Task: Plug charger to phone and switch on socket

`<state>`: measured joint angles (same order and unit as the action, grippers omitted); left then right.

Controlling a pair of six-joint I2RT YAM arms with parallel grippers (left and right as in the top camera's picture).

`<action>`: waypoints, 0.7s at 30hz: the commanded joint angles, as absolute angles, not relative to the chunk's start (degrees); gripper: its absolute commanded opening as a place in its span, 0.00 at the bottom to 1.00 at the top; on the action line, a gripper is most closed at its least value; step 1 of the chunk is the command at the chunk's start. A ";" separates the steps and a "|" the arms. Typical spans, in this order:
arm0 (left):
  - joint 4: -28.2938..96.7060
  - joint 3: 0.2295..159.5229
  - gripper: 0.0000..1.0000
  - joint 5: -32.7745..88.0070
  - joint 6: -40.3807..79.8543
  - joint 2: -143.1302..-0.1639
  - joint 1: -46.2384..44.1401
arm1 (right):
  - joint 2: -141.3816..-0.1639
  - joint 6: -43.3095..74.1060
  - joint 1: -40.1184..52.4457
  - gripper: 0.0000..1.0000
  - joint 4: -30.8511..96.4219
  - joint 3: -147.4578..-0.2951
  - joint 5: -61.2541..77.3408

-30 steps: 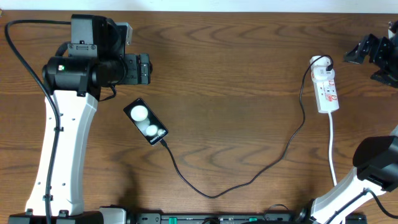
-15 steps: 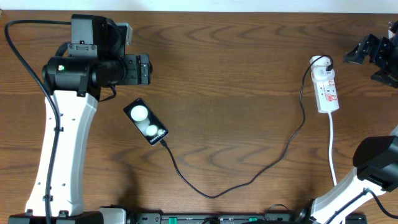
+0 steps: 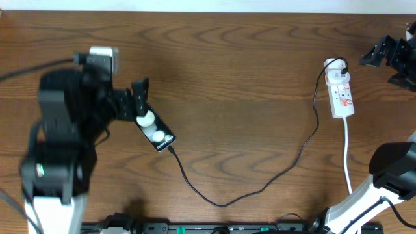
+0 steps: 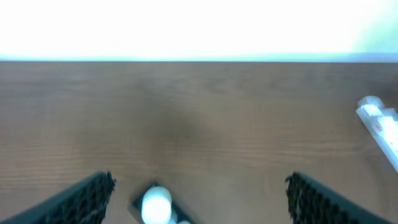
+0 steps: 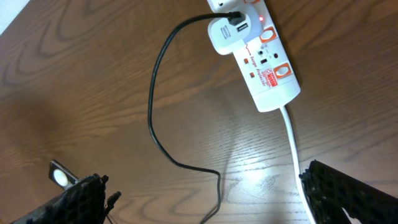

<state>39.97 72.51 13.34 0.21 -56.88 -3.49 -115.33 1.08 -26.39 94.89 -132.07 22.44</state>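
Note:
The black phone (image 3: 158,133) lies slanted on the wooden table, two white spots reflected in its screen. My left gripper (image 3: 139,104) is open and hovers at the phone's upper end, blurred by motion. In the left wrist view the phone (image 4: 156,206) shows low between the wide-apart fingers (image 4: 84,200). The thin black charger (image 3: 224,203) meets the phone's lower end and loops right up to the white socket (image 3: 342,91). My right gripper (image 3: 377,71) is open beside the socket, apart from it. The right wrist view shows the socket (image 5: 266,65), the charger (image 5: 152,106) and my gripper (image 5: 205,180) holding nothing.
A white adapter (image 5: 226,32) sits plugged into the socket's far end. The socket's white cord (image 3: 347,156) runs toward the table's front edge. The right arm's base (image 3: 383,175) stands at the front right, the left arm's body (image 3: 55,149) at the front left.
My left arm has risen and turned, bringing its open gripper from behind the phone to the phone's upper end. Right arm, phone, charger and socket have not moved.

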 commanded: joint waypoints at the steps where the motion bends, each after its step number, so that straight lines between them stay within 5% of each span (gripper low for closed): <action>1: 28.60 59.48 0.91 13.93 1.10 -47.18 -3.29 | -115.42 1.67 -26.59 0.99 94.96 -132.57 22.59; 11: -8.21 22.96 0.91 18.87 -5.06 -19.07 -3.27 | -115.42 1.67 -26.59 0.99 94.96 -132.57 22.59; 21: -16.80 0.43 0.91 23.40 -6.83 -0.43 2.02 | -115.42 1.67 -26.59 0.99 94.96 -132.57 22.57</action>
<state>-18.61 2.85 19.86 -5.45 -4.58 0.10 -115.33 1.08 -26.39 94.94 -132.07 22.44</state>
